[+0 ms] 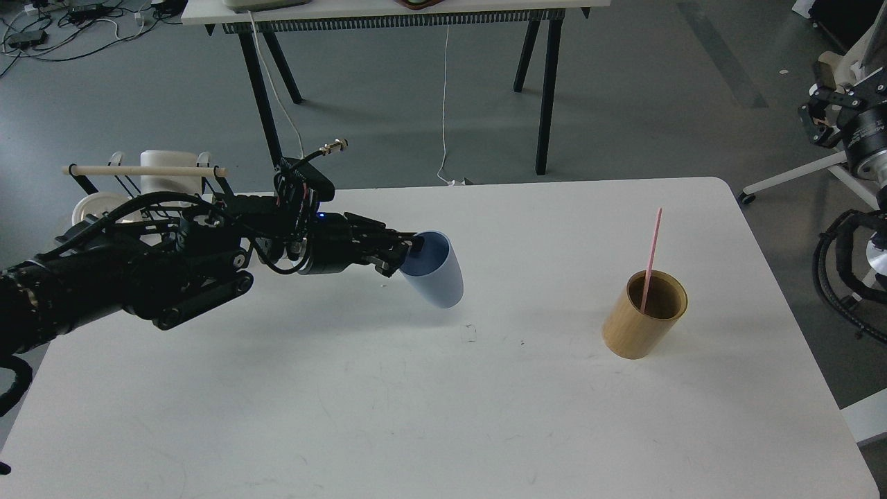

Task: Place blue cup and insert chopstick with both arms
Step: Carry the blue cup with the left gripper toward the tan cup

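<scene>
The left pincer (409, 251), black and clawed, is clamped on the rim of the blue cup (435, 276), one finger tip hooked just inside the mouth; the other finger is dark and hard to make out against the arm. The cup is smooth light-blue plastic, tapered, darker blue within, held tilted with its mouth turned up and toward the arm, its base down toward the white table (429, 402). Whether the base touches the surface cannot be told. The left arm (173, 270) is bulky, matte black, wrapped in cables, and cut off by the left edge. To the right, well apart, stands a tan wooden cylinder (641, 322), open-topped, with the thin pink chopstick (651, 253) leaning inside it; its lower end is hidden by the wall. Behind the arm a wire rack with a pale wooden rod (142, 170) is partly hidden. At the far right edge only part of the right arm (856, 132) shows; its pincer cannot be made out
</scene>
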